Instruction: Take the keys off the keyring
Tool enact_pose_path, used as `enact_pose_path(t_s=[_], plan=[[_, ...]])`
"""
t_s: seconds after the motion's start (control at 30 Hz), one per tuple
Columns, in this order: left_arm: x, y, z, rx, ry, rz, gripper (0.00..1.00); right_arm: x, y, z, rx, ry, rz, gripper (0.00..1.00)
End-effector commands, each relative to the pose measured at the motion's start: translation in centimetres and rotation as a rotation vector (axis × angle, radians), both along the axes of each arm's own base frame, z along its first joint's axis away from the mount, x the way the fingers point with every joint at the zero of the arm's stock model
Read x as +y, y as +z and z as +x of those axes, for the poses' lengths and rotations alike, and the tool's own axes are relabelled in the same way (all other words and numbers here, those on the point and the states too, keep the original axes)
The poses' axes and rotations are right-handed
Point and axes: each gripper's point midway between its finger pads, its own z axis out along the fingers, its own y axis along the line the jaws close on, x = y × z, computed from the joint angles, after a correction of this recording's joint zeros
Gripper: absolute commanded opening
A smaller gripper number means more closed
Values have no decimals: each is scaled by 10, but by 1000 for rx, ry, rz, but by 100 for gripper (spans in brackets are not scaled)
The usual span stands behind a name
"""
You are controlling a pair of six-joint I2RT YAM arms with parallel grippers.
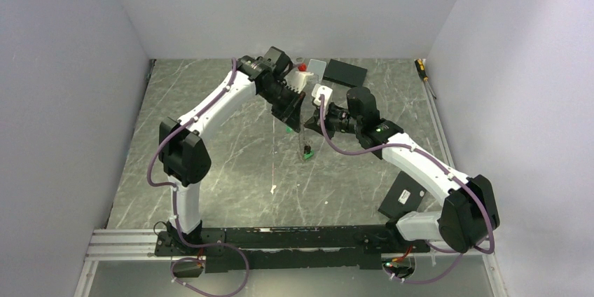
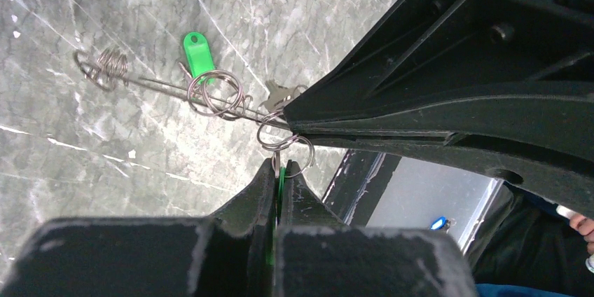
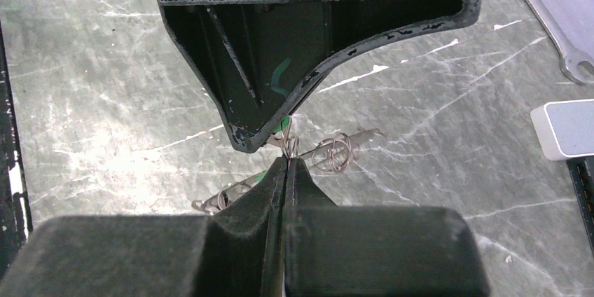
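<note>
L gripper (image 2: 279, 171) is clamped shut on the head of a green key (image 2: 279, 189), w/ a sliver of green showing betw. its fingers. R gripper (image 2: 294, 124) has its jaws pressed together on the keyring (image 2: 283, 144), right at the small split rings just above that key. Both are held up off the table (image 2: 84, 171). The rest of the keyring trails off toward the arms' bases: a larger ring, a second green key (image 2: 199, 50) lying past it, and a coil spring (image 2: 105, 69) at the far end. I can't pick out the black key; the metal bit by the R tip may be its blade, but the view's too cluttered to say. Step in hand, as I judge it, is working the held key off its ring. To do it well, hold R firm on the wire near the ring's split end and have L walk the key round the coil rather than pull straight, w/ small moves so neither pinch slips. A hard tug would likely just drag the whole bunch.
</note>
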Motion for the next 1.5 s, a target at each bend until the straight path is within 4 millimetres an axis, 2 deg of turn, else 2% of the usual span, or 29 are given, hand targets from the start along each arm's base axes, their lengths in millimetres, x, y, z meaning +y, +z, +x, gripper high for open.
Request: enact_pose_path(t_s=[0.0, 0.37, 0.57, 0.87, 1.07, 1.47], plan=[[1, 9, 12, -25, 39, -29, 0, 0, 28, 1, -68, -5, 45, 0], [15, -14, 28, -35, 102, 55, 0, -7, 37, 1, -87, -25, 54, 0], [20, -21, 29, -23, 113, 63, 0, -9, 39, 2, -84, -32, 64, 0], [15, -4, 20, -24, 71, -1, 0, -8, 30, 2, -76, -21, 62, 0], [15, -12, 16, 1, 74, 2, 0, -4, 34, -3, -63, 4, 81, 0], [0, -25, 8, 39, 31, 8, 0, -2, 35, -6, -61, 24, 93, 0]])
